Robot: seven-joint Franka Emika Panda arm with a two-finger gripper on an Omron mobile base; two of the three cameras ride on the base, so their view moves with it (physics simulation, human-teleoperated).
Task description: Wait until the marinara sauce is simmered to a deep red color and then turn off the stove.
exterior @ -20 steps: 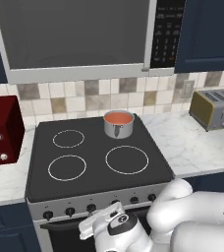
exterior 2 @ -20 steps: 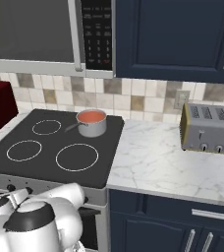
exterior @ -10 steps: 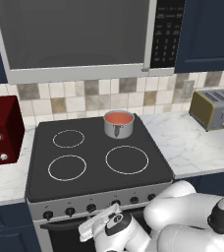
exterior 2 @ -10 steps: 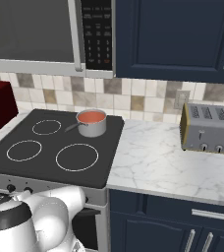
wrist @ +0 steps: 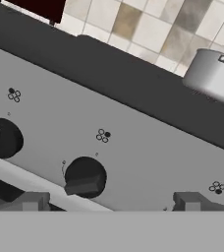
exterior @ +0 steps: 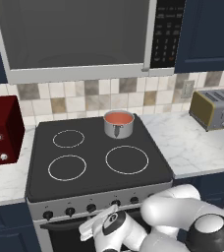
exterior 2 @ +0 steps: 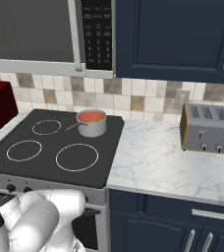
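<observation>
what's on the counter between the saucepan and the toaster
Nothing stands there. In the right base view, bare white marble counter runs from the saucepan on the stove to the toaster.

A grey overhead microwave (exterior: 74, 37) hangs above the tiled backsplash (exterior: 84, 98), with a red microwave (exterior: 1, 130) on the marble counter (exterior 2: 163, 162) far left of a 4-slot toaster (exterior 2: 210, 129), under dark blue cabinets (exterior 2: 178, 37).

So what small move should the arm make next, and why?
Probably hold and wait: the marinara sauce in the saucepan looks orange-red, not deep red. The tool faces a knob on the stove, fingertips either side, not touching.
</observation>
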